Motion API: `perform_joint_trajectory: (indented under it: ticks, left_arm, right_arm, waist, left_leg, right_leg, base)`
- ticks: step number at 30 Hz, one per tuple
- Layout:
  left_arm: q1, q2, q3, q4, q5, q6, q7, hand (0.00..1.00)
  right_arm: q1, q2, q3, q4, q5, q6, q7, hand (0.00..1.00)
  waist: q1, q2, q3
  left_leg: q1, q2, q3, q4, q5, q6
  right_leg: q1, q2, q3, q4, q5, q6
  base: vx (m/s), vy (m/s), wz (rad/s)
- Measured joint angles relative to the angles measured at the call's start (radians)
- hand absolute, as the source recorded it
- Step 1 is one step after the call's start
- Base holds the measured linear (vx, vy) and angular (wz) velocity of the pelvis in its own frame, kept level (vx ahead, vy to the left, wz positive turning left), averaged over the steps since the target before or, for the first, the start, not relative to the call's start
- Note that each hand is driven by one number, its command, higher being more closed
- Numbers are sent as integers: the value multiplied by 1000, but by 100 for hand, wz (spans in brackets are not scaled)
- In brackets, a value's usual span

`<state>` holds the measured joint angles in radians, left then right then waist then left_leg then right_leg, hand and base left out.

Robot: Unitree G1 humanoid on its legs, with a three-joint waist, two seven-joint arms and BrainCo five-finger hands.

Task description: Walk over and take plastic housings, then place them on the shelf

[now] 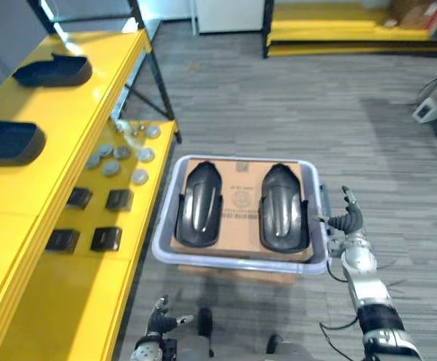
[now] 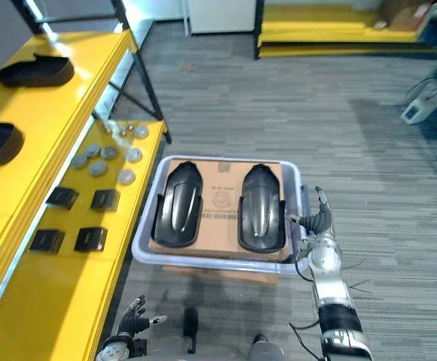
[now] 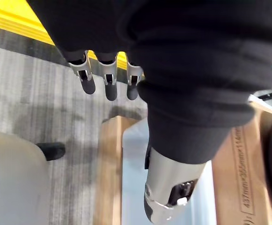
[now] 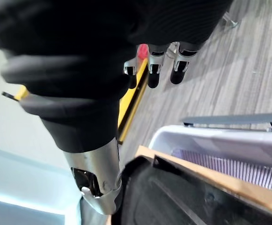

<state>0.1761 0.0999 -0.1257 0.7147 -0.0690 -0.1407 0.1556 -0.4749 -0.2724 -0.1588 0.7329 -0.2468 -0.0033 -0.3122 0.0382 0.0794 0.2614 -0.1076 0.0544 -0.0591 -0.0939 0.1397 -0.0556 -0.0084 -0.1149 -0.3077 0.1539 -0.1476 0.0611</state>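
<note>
Black plastic catches the eye first: the left housing (image 1: 199, 204) and the right housing (image 1: 283, 208) lie side by side, close but apart, on a cardboard box inside a pale tray (image 1: 166, 197). The tray sits on another cardboard box on the grey floor (image 1: 316, 98), close to the yellow shelf (image 1: 68, 308). The right hand (image 1: 347, 222) stands just outside the tray's right rim. Its forearm comes up from below and its fingers point up and away, loosely straight, with the thumb turned toward the tray. It grips nothing, and I cannot tell whether the thumb touches the rim. The left hand (image 1: 160, 321) hangs low, short of the tray's near left corner and beside the shelf's edge, with its fingers relaxed and a little spread, also empty. On the shelf's upper level lie a far housing (image 1: 54, 71) and a near housing (image 1: 7, 143), well apart from each other. On the lower level a cluster of round grey discs (image 1: 120, 158) lies beyond four small black blocks (image 1: 90, 224) set in a square
</note>
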Motion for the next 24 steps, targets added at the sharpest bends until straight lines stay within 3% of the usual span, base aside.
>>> perform_joint_trajectory:
  ticks: [6,7,12,19,24]
  left_arm:
    - [-41,-14,-20,-20,-20,-3,38,0]
    - [-43,-16,-27,-20,-22,-3,43,0]
    - [-65,-19,-44,-18,-39,-17,59,0]
    - [-89,-19,-72,-16,-47,-21,64,0]
    - [-102,-19,-72,-16,-48,-21,64,0]
  right_arm:
    - [-168,-18,-60,188,0,49,-41,0]
    - [-180,-18,-73,204,0,52,-46,100]
    - [-237,-45,-88,283,0,51,-57,100]
    - [-260,-57,-110,304,11,47,-57,100]
    - [-180,-50,-108,179,11,57,-59,100]
  waist:
    - [6,19,71]
    - [6,20,75]
    - [3,27,115]
    - [3,29,118]
    - [-1,28,118]
  left_leg:
    - [-36,-7,-32,0,23,-3]
    - [-37,-8,-34,0,24,-3]
    - [-40,-6,-34,0,36,-12]
    - [-55,1,-21,-1,37,-15]
    - [-51,2,-17,-2,37,-15]
  right_leg:
    - [-14,-4,-40,0,1,0]
    - [-14,-4,-41,0,1,0]
    - [-17,-2,-42,1,4,-4]
    - [-49,1,-25,15,7,-8]
    - [-47,1,-20,16,7,-8]
  base:
    - [-24,0,18]
    - [-21,-3,7]
    - [-39,-3,0]
    - [-42,1,-7]
    - [-8,2,-3]
